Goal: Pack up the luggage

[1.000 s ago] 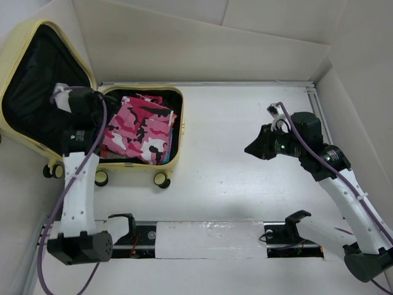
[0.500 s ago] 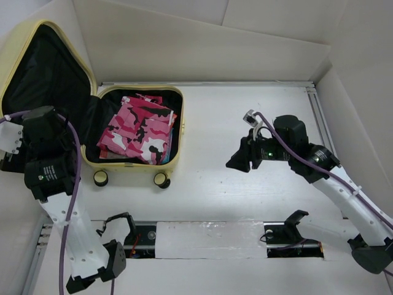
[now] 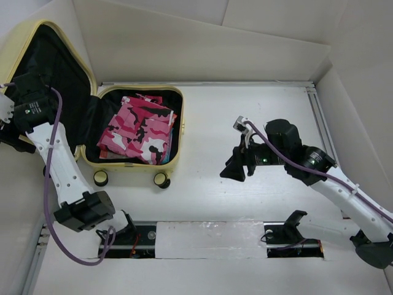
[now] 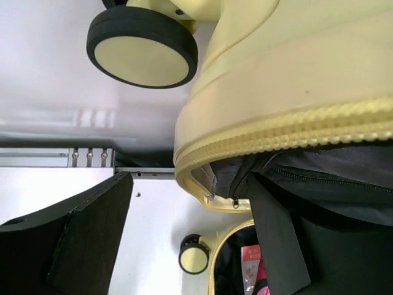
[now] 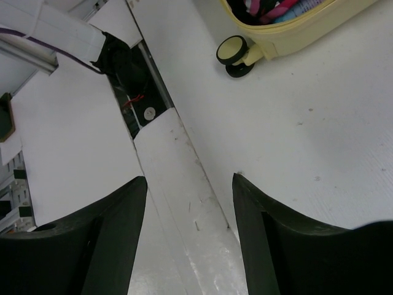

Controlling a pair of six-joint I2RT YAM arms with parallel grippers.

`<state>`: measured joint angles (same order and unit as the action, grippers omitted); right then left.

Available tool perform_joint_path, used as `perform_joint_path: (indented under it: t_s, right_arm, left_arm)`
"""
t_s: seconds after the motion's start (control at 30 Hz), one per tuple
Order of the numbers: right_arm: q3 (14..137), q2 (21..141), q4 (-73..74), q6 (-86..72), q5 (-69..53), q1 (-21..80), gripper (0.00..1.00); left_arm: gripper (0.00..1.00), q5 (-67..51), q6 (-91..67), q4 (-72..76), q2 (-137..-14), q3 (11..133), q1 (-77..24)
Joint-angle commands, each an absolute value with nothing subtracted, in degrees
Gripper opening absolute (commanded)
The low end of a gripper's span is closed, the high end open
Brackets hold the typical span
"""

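The pale yellow luggage lies open at the left, its lid [image 3: 46, 67] leaning up and its base [image 3: 175, 132] on the table. Folded pink camouflage clothing [image 3: 138, 129] fills the base. My left gripper [image 3: 15, 139] is open at the lid's lower left edge. In the left wrist view the gripper [image 4: 190, 179] straddles the zippered lid rim [image 4: 276, 135], with one finger [image 4: 279, 246] against the black lining and a caster wheel [image 4: 141, 58] close above. My right gripper [image 3: 234, 170] is open and empty above the bare table, right of the luggage; the right wrist view shows it [image 5: 188, 187] over the table.
Two caster wheels [image 3: 100, 178] of the base stand toward the near edge. A slot with rails and cables [image 3: 141, 236] runs along the near edge between the arm bases. White walls enclose the table at the back and right.
My left arm swung away from the base of the luggage out to the lid's left edge. My right gripper moved left and lower toward the table's middle.
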<state>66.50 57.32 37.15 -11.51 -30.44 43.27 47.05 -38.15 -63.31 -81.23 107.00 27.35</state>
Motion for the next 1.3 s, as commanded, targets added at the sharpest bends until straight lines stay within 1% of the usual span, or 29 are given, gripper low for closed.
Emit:
perform_joint_path:
  t_s: [0.0, 0.1, 0.13, 0.17, 0.2, 0.3, 0.33, 0.43, 0.47, 0.53, 0.57, 0.6, 0.63, 0.7, 0.73, 0.77, 0.8, 0.83, 0.87, 0.9, 0.93, 0.97, 1.03, 1.07, 1.1, 1.2, 1.23, 1.27]
  right_arm:
    - [69.0, 57.7, 36.1, -10.2, -29.7, 43.9, 0.64]
    - [69.0, 58.3, 36.7, -10.2, -29.2, 44.5, 0.64]
    - [69.0, 58.3, 36.7, -10.2, -29.2, 44.5, 0.64]
    - [68.5, 58.3, 36.7, -10.2, -29.2, 44.5, 0.64]
    - [68.5, 58.3, 36.7, -10.2, -29.2, 44.5, 0.64]
    - [67.9, 58.3, 37.8, -10.2, -28.7, 44.5, 0.64]
    - [67.9, 58.3, 37.8, -10.2, -28.7, 44.5, 0.64]
    - [67.3, 58.3, 38.4, -10.2, -27.2, 44.5, 0.64]
    - [67.3, 58.3, 38.4, -10.2, -27.2, 44.5, 0.64]
    - [66.8, 58.3, 38.4, -10.2, -27.2, 44.5, 0.64]
    - [66.8, 58.3, 37.9, -10.2, -27.2, 44.5, 0.64]
    - [66.8, 58.3, 37.9, -10.2, -27.2, 44.5, 0.64]
    - [66.8, 59.1, 37.3, -10.2, -27.2, 44.5, 0.64]
    - [67.3, 59.7, 36.0, -11.7, -27.8, 44.5, 0.64]
    - [67.3, 60.4, 35.2, -11.7, -27.8, 44.5, 0.64]
    - [66.8, 60.4, 34.5, -12.6, -28.5, 44.5, 0.64]
    - [66.8, 62.0, 33.9, -13.3, -29.0, 44.5, 0.64]
    - [66.8, 62.7, 33.2, -13.3, -29.0, 44.5, 0.64]
    - [66.8, 63.4, 33.2, -13.9, -29.5, 44.5, 0.64]
    - [67.3, 64.8, 33.2, -14.5, -29.5, 45.1, 0.64]
    - [67.3, 65.4, 32.6, -14.5, -29.5, 45.1, 0.64]
    - [67.3, 65.4, 32.6, -15.0, -29.5, 45.1, 0.64]
    - [68.5, 66.1, 32.6, -15.6, -27.6, 45.1, 0.65]
    - [68.5, 66.8, 32.6, -16.2, -26.6, 45.1, 0.65]
    - [69.4, 66.8, 32.6, -16.2, -25.1, 45.1, 0.65]
    - [71.2, 67.3, 32.6, -16.8, -21.9, 45.1, 0.65]
    - [71.9, 67.3, 32.6, -16.8, -21.1, 45.1, 0.65]
    - [71.9, 67.3, 32.6, -16.8, -20.3, 45.1, 0.65]
  left_arm:
    - [0.72, 47.4, -38.8, -63.7, -79.6, 110.4, 27.8]
    - [0.70, 48.9, -38.8, -63.1, -81.1, 111.5, 27.8]
    - [0.67, 48.9, -38.2, -63.1, -81.6, 112.3, 27.8]
    - [0.62, 48.9, -38.1, -63.1, -83.3, 113.2, 27.8]
    - [0.48, 48.0, -38.1, -63.1, -84.4, 114.2, 27.8]
    - [0.28, 48.0, -38.1, -63.1, -86.7, 116.6, 27.8]
    - [0.18, 48.0, -38.1, -63.1, -86.7, 116.6, 27.8]
    - [0.00, 46.5, -39.3, -62.5, -86.7, 115.8, 27.8]
    - [0.00, 44.2, -40.0, -62.5, -86.0, 114.1, 27.8]
    - [0.00, 43.0, -40.9, -60.2, -81.8, 109.7, 24.5]
    - [0.00, 42.0, -41.7, -58.1, -79.7, 104.6, 22.2]
    - [0.00, 40.0, -42.9, -56.8, -77.4, 101.6, 19.2]
    - [0.00, 38.2, -44.2, -56.3, -71.9, 99.0, 13.1]
    - [0.00, 31.5, -46.5, -53.3, -65.6, 90.4, 7.3]
    - [0.00, 23.3, -46.5, -52.0, -59.0, 87.6, 4.4]
    - [0.00, 15.6, -44.7, -44.7, -55.1, 83.7, 4.4]
    - [0.00, 3.9, -41.3, -42.1, -49.2, 77.5, 4.4]
    - [0.03, -1.3, -39.0, -40.8, -49.1, 75.9, 4.4]
    - [0.17, -7.8, -35.6, -39.2, -45.2, 74.1, 4.4]
    - [0.71, -17.2, -28.3, -38.2, -43.7, 72.9, 4.4]
    - [1.00, -17.3, -28.2, -40.6, -43.7, 73.6, 4.4]
    - [1.00, -22.6, -23.5, -43.0, -43.2, 74.3, 4.4]
    - [1.00, -27.8, -21.4, -46.6, -42.4, 74.8, 3.8]
    - [1.00, -37.5, -21.4, -45.5, -41.4, 73.6, 3.8]
    - [1.00, -43.3, -24.0, -43.7, -40.9, 72.4, 3.8]
    - [1.00, -57.6, -28.0, -35.0, -40.9, 71.4, 3.8]
    - [1.00, -59.7, -33.4, -26.1, -40.9, 70.8, 3.8]
    - [1.00, -61.3, -35.7, -21.9, -41.4, 70.8, 3.8]
